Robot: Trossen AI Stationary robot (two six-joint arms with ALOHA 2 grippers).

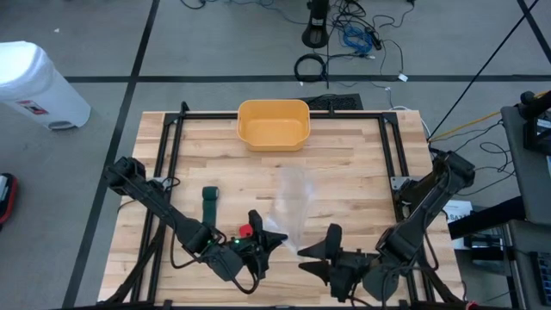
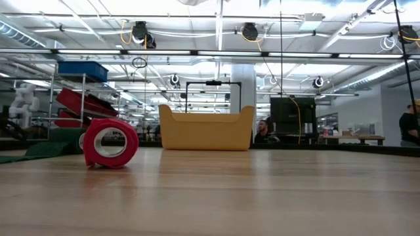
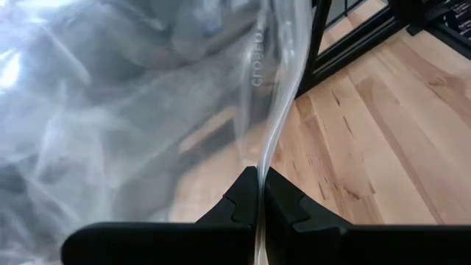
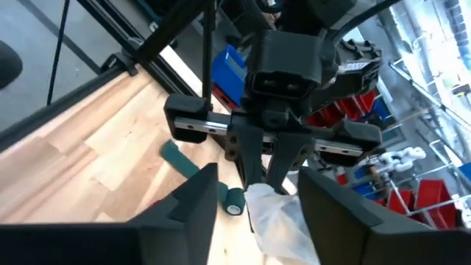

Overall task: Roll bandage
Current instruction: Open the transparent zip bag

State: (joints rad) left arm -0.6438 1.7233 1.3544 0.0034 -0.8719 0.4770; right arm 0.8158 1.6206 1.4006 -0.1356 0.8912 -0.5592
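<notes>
Overhead, two arms meet at the near edge of the desk (image 1: 344, 181). Left claw (image 1: 277, 238): fingers pressed together on one edge of a clear plastic bag (image 1: 293, 207), as its wrist view confirms, the film running straight between the closed tips. Right claw (image 1: 312, 251): fingers apart, just beside the bag's near corner, gripping nothing; the bag's crumpled edge lies between its open fingers (image 4: 193, 202) in the right wrist view.

Task items: a green bandage (image 1: 209, 201) lies partly unrolled on the desk, left of the bag and apart from it; a red roll (image 2: 110, 141) stands on its rim close to the left claw. A yellow bin (image 1: 273, 123) sits at the far edge.

Risks, as judged: the film is thin and slick, so a pinch on a single edge may slip or let the bag sag shut; the right claw, closing on crumpled plastic, could catch both walls and seal the mouth instead of opening it. The red roll, standing on its rim, could trundle off if nudged.

Lettering: faint embossed characters run along the bag's seal strip in the left wrist view, possibly "CLOSE"; not surely legible
</notes>
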